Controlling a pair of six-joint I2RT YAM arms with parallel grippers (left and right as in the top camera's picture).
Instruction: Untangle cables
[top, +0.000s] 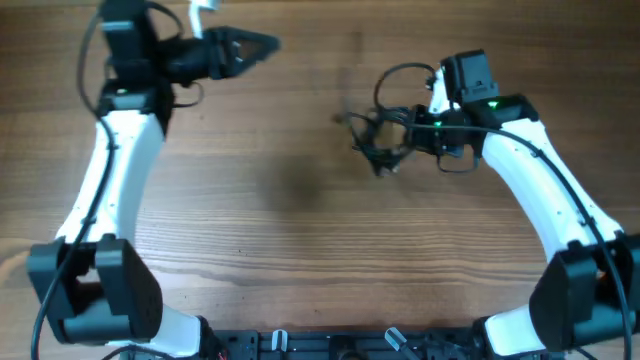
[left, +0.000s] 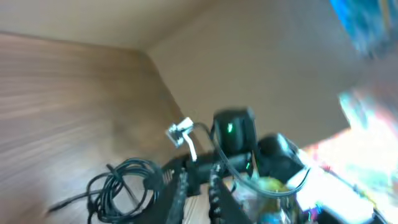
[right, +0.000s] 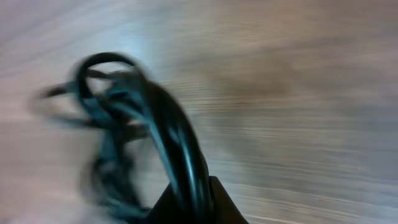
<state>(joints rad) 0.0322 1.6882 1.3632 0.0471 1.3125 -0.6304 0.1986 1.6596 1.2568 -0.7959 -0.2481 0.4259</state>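
Cables (top: 374, 143) are seen as one tangled black bunch held above the table (top: 300, 230), right of centre & toward the far edge in the overhead view. The bunch is met on its right side by the R gripper (top: 402, 134), which is pointed left w/ its tips in contact w/ the strands. One thin loop of the R arm's own cable is arched up beside the bunch & back toward the wrist of the R arm (top: 530, 180). A short strand is trailed out to the left, in the air above the wood.

The R wrist view is heavily blurred. A black strand is seen running down into the fingers (right: 193, 205) at the bottom edge, w/ the rest of the loops spread above & left of them. The jaws are pinched onto the cables.

The L gripper (top: 262, 43) is held well apart from the bunch, at the far left of the table, pointed right toward it. In the overhead view its fingers are tapered to a point. In the blurred L wrist view two ribbed fingers (left: 177, 199) are seen at the bottom edge w/ a narrow dark gap betw. them. This gripper is nearly closed. In that view the cables are seen ahead & left of the fingers, held above the wood, w/ the R arm & its green light just beyond them
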